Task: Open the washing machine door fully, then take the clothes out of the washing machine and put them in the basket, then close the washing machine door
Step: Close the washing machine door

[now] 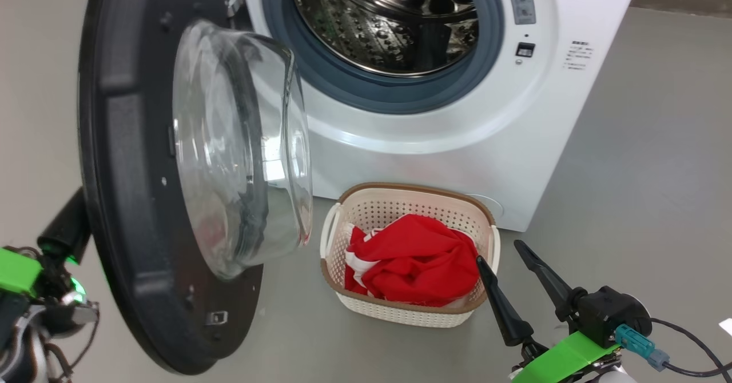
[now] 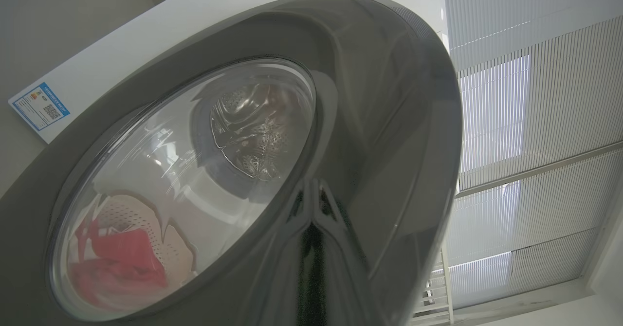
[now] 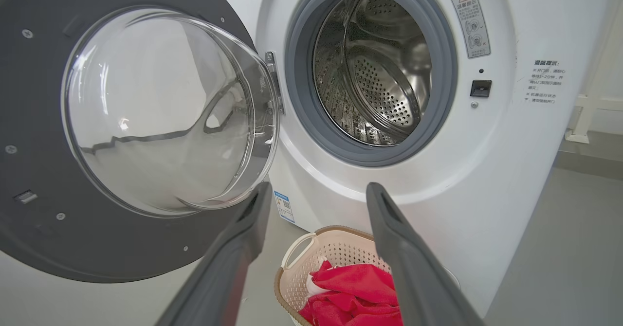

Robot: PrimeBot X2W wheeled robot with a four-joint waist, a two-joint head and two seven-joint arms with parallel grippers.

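Note:
The washing machine [image 1: 457,143] stands with its steel drum [image 1: 389,23] bare inside. The washing machine door [image 1: 131,160] hangs swung out to the left, its glass bowl [image 1: 240,148] facing the machine. On the floor in front sits the basket [image 1: 412,188] with the red clothes [image 1: 417,263] in it. My right gripper [image 1: 498,252] is open and holds nothing, just right of the basket; in the right wrist view it [image 3: 319,190] points at the machine above the basket [image 3: 297,267]. My left gripper [image 1: 66,226] is shut behind the door, its tip [image 2: 311,238] against the door's glossy outer face [image 2: 389,121].
Grey floor [image 1: 657,171] lies open to the right of the machine. A cable [image 1: 686,348] trails from my right wrist. Window blinds [image 2: 535,121] rise beyond the door. A white frame [image 3: 584,117] stands at the machine's far right.

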